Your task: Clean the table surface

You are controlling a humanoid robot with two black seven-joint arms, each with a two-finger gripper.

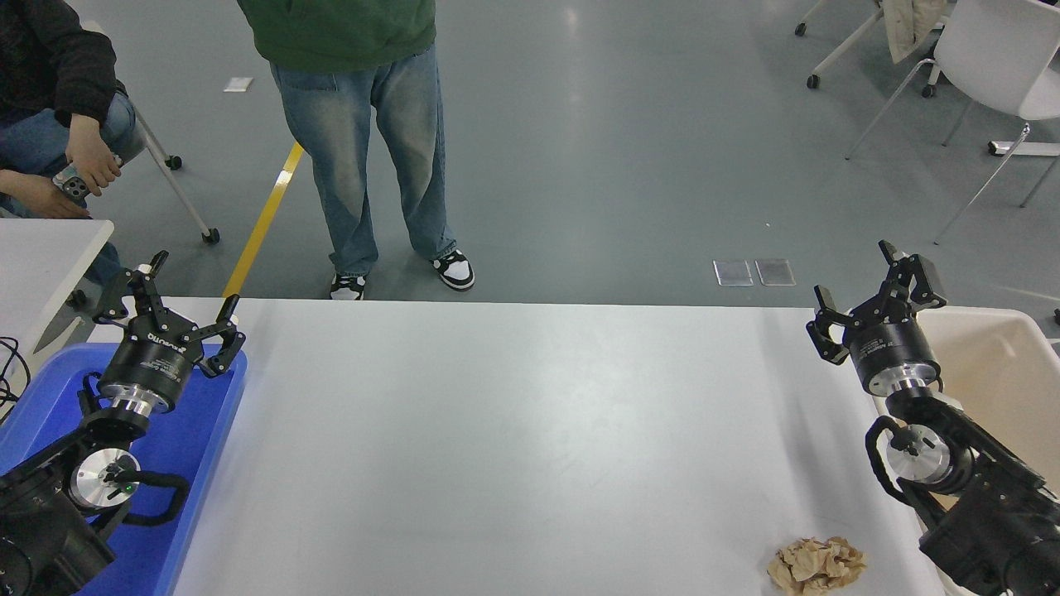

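While both pincers gape, left pincer over blue bin, right pincer beside beige bin, crumpled paper on table surface

Table surface: wide, matte white-grey; crumpled brown paper near-right corner.

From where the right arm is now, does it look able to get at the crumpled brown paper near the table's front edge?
Probably yes. The crumpled brown paper lies alone on the table surface, nothing around it. The right gripper, open and empty, is up by the far edge, so the arm would have to draw back toward its own base.
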